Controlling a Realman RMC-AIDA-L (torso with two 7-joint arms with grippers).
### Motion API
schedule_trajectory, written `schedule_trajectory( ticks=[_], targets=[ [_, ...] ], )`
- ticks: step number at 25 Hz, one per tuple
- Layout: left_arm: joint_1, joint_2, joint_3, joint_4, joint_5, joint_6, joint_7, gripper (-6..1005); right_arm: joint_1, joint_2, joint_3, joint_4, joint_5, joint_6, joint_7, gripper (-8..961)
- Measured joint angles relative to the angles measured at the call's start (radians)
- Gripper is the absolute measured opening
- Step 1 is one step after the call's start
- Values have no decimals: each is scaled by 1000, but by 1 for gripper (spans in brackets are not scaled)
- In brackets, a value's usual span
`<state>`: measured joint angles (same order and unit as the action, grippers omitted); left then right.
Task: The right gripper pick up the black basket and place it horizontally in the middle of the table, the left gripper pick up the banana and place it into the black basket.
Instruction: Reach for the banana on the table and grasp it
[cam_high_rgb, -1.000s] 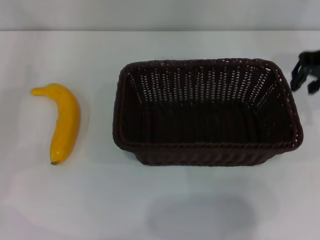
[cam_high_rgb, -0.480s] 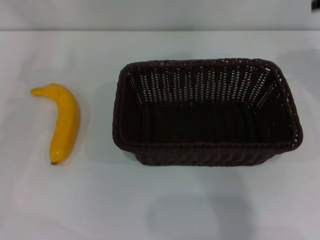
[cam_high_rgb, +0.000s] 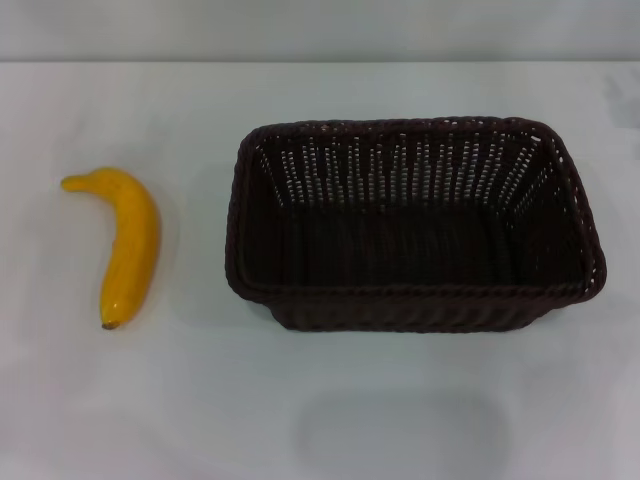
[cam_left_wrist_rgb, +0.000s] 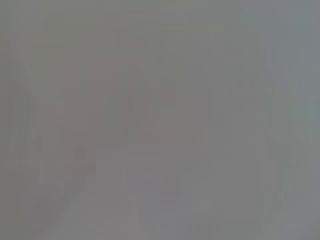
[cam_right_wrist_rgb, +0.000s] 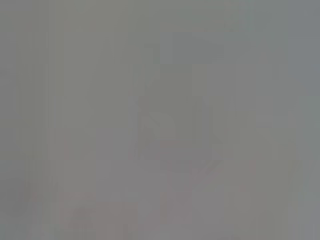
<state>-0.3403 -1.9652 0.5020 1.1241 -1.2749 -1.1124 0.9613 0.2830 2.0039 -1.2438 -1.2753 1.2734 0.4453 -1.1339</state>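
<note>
The black basket (cam_high_rgb: 415, 225) stands upright and empty in the middle of the white table (cam_high_rgb: 330, 400), its long side running left to right in the head view. The yellow banana (cam_high_rgb: 128, 245) lies on the table to the left of the basket, apart from it, brown tip toward the near edge. Neither the left gripper nor the right gripper shows in the head view. Both wrist views show only a featureless grey field.
The table's far edge meets a pale wall (cam_high_rgb: 320, 30) at the back. Bare tabletop lies between the banana and the basket and along the near side.
The right gripper, seen at the far right beside the basket a second ago, has withdrawn up and out of the head view. Basket and banana have not moved.
</note>
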Motion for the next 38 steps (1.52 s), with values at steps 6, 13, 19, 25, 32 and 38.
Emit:
schedule_trajectory(
  ticks=[6,13,19,25,32,38],
  targets=[
    [-97,38,1,88,284,-203,-269,834,60,4,190,306,455,100,-550,423],
    [-252,97,44,72,604,-393,-481,825,95,5,440,589,734,430,-1060,565],
    [-383,123,152,-12,845,-513,-589,820,85,5,527,705,865,597,-1275,843],
    [-515,113,156,-207,922,-531,-601,814,63,4,555,733,881,623,-1344,832],
    [-574,79,166,-331,1008,-509,-653,809,56,4,560,743,885,625,-1389,833],
    [-587,61,214,-398,1032,-464,-706,803,56,4,570,744,890,626,-1408,832]
  ],
)
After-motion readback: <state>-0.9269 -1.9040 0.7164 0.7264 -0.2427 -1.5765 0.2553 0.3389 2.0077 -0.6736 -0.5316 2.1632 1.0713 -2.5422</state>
